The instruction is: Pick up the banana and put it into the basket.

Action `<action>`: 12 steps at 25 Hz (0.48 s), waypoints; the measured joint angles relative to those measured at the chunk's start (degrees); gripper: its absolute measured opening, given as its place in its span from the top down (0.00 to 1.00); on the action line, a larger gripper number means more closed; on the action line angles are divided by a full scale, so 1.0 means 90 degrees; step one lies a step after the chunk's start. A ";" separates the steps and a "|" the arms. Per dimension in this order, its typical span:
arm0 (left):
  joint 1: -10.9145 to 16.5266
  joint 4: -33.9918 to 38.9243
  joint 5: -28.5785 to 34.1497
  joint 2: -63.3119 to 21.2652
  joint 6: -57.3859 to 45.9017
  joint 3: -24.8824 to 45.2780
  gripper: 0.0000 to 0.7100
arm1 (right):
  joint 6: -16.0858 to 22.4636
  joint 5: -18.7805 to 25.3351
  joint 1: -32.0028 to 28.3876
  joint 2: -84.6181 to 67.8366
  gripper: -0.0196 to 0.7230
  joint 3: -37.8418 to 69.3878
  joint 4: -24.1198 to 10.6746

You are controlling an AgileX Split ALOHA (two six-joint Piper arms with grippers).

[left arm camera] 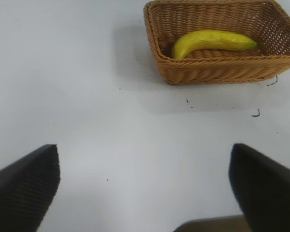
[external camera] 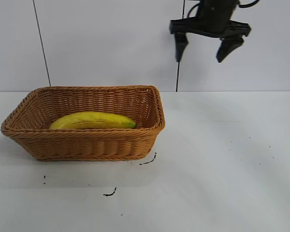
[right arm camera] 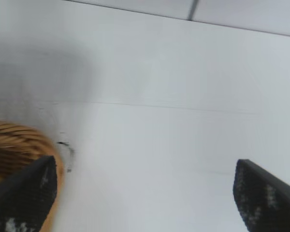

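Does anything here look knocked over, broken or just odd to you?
Nothing stands out. The banana lies flat inside the basket, which sits upright and undamaged on the white table. The only blemishes are a few small dark marks on the table in front of the basket. The right tool hangs open above, empty.

The woven wicker basket [left arm camera: 217, 67] sits on the white table [left arm camera: 101, 111], at about one o'clock from the left gripper [left arm camera: 145, 188] and well apart from it. The banana [left arm camera: 210, 41] lies inside along the basket's length. The gripper's two dark fingers [left arm camera: 24, 188] stand wide apart with nothing between them. Small dark marks [left arm camera: 255, 114] dot the table beside the basket.
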 joint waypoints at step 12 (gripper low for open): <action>0.0000 0.0000 0.0000 0.0000 0.0000 0.0000 0.03 | -0.0203 0.0172 -0.0160 -0.0960 0.04 0.1533 0.0158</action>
